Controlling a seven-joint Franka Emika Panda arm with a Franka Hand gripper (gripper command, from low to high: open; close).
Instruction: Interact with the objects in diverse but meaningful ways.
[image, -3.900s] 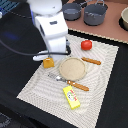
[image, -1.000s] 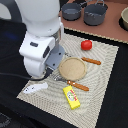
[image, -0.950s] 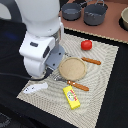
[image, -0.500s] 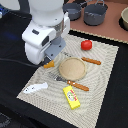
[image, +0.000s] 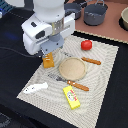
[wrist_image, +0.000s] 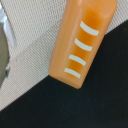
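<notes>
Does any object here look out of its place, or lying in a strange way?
One thing does: the orange-brown bread loaf hangs over the edge of the white mat, partly above the dark table, just under the gripper. The tomato, white fish and yellow packet lie fully on the mat.

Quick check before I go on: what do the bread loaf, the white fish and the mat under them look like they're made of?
Bread loaf: probably moulded plastic, smooth matte orange with raised white slashes. White fish: likely plastic or rubber, plain white; too small to tell more. Mat: woven fabric, the weave showing in the wrist view.
</notes>
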